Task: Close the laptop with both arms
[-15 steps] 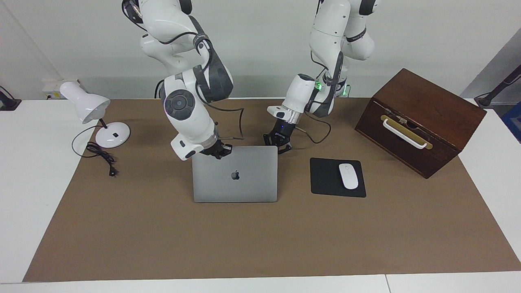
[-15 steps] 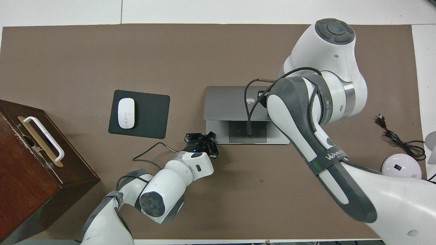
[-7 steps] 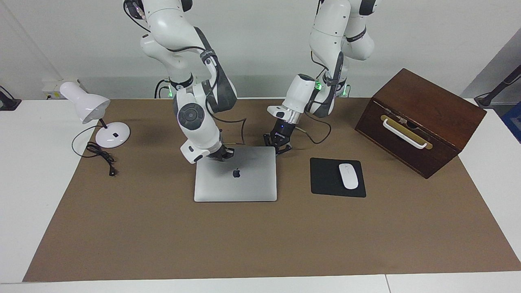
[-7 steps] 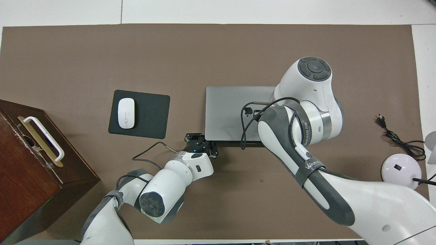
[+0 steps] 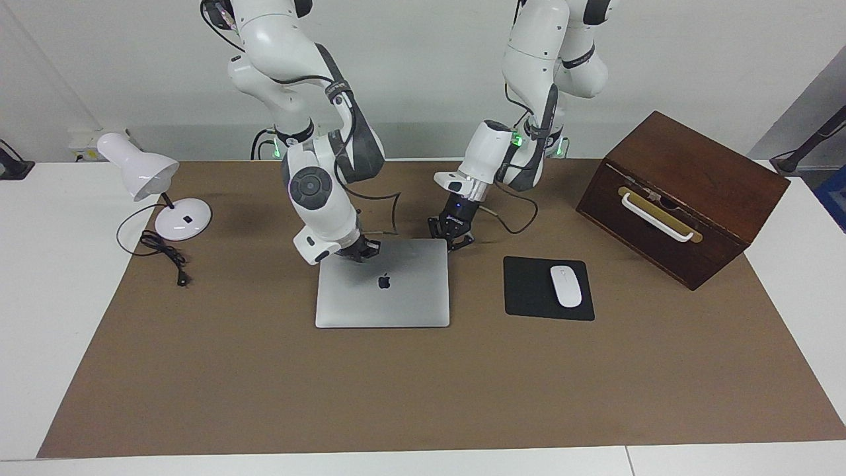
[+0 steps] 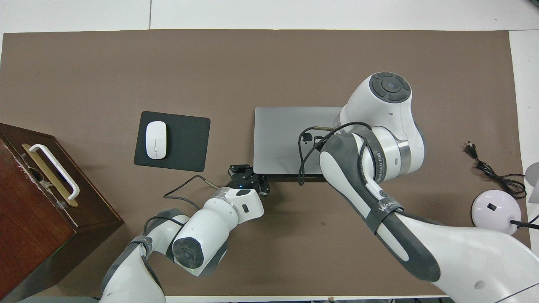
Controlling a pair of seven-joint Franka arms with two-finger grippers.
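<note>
The silver-grey laptop [image 5: 382, 291] lies flat on the brown mat with its lid down and the dark apple logo facing up; it also shows in the overhead view [image 6: 278, 139]. My right gripper [image 5: 357, 250] rests on the lid's corner nearest the robots, toward the right arm's end of the table; in the overhead view it is hidden under its own arm. My left gripper [image 5: 452, 237] is open and empty, low at the laptop's other corner nearest the robots, just off its edge [image 6: 249, 182].
A black mouse pad [image 5: 529, 297] with a white mouse [image 5: 566, 285] lies beside the laptop toward the left arm's end. A brown wooden box [image 5: 681, 198] with a white handle stands past it. A white desk lamp [image 5: 152, 192] and its cable lie at the right arm's end.
The laptop's lid has gone from tilted open to flat. My right gripper came down with it, toward the robots. My left gripper has hardly moved.
</note>
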